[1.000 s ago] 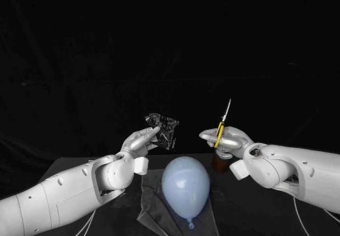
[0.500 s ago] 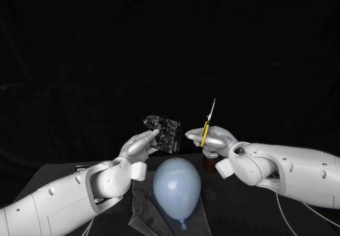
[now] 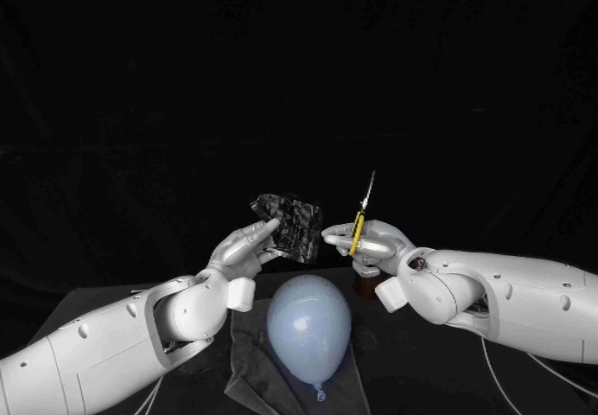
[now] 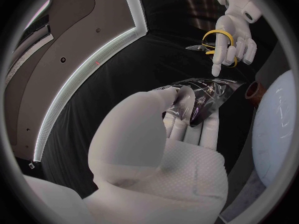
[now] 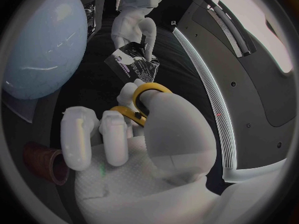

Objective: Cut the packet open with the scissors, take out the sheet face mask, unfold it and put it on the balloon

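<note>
Closer than a second ago, the right hand [image 3: 380,242] grips the scissors [image 3: 359,226], blades pointing to 12 o'clock, just at 3 o'clock of the packet [image 3: 290,226]. The left hand [image 3: 245,251] pinches that packet, held in the air at 12 o'clock of the balloon [image 3: 309,324].

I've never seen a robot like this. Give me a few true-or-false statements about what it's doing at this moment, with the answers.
1. The left hand holds the packet up off the table. True.
2. The scissors lie on the table. False: the right hand holds them, blades pointing up, apart from the packet.
3. The balloon lies on a dark cloth. True.
4. A sheet mask covers the balloon. False: the balloon's pale blue surface is bare.
</note>
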Tool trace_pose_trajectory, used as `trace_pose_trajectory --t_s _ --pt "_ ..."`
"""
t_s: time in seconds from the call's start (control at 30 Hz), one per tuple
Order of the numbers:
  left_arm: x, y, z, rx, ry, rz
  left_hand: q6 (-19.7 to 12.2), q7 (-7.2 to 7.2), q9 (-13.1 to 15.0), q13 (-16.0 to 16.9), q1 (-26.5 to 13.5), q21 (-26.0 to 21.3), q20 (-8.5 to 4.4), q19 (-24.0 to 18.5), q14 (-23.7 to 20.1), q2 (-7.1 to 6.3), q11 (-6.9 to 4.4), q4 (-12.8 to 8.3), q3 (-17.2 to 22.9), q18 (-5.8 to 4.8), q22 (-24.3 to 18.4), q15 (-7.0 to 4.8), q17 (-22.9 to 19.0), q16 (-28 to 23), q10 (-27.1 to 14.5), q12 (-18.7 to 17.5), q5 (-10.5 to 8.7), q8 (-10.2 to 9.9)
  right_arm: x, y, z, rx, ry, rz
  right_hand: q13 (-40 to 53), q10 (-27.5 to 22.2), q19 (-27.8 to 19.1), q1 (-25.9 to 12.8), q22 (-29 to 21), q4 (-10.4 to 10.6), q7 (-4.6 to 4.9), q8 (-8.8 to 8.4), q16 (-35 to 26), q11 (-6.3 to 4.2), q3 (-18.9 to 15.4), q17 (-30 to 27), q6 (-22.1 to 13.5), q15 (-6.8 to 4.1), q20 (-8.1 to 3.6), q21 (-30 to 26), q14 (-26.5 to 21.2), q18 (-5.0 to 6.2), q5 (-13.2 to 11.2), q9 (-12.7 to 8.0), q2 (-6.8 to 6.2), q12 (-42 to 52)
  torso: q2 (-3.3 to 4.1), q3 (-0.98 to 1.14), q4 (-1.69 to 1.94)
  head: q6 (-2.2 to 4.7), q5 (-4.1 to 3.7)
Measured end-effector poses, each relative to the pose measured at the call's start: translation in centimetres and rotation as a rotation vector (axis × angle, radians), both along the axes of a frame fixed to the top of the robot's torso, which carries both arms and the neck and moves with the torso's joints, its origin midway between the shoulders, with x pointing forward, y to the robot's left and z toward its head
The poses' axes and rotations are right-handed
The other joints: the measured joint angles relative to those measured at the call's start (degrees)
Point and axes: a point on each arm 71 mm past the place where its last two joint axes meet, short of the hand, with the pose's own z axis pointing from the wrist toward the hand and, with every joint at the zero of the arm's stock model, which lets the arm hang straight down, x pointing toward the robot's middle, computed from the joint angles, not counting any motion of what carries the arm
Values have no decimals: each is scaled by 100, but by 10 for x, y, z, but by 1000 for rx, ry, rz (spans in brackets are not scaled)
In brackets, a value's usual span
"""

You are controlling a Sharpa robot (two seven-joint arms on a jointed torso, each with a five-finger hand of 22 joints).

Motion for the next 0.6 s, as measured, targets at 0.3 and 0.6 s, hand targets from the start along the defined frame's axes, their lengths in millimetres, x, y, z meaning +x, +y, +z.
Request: trace_pose_trajectory --t_s 0.3,0.6 --pt "0 -4 1 0 0 -23 0 0 11 0 -6 0 0 -1 0 6 0 -18 -13 -2 -8 0 0 0 0 0 0 -2 -1 3 0 8 -1 9 5 0 9 -98 -1 65 -12 0 -3 0 -394 5 -51 9 11 -2 10 -1 0 -243 -154 108 3 4 -3 -9 -1" --pt "-1 -7 2 0 -3 -45 0 0 15 0 -6 -1 1 -1 22 6 0 -31 0 -4 -15 -22 0 0 0 0 -1 -3 -1 4 0 14 1 13 6 0 11 -98 -5 71 -11 1 -7 -1 -431 5 -70 42 32 -4 0 -1 0 -330 -154 129 3 5 -5 -12 -10"
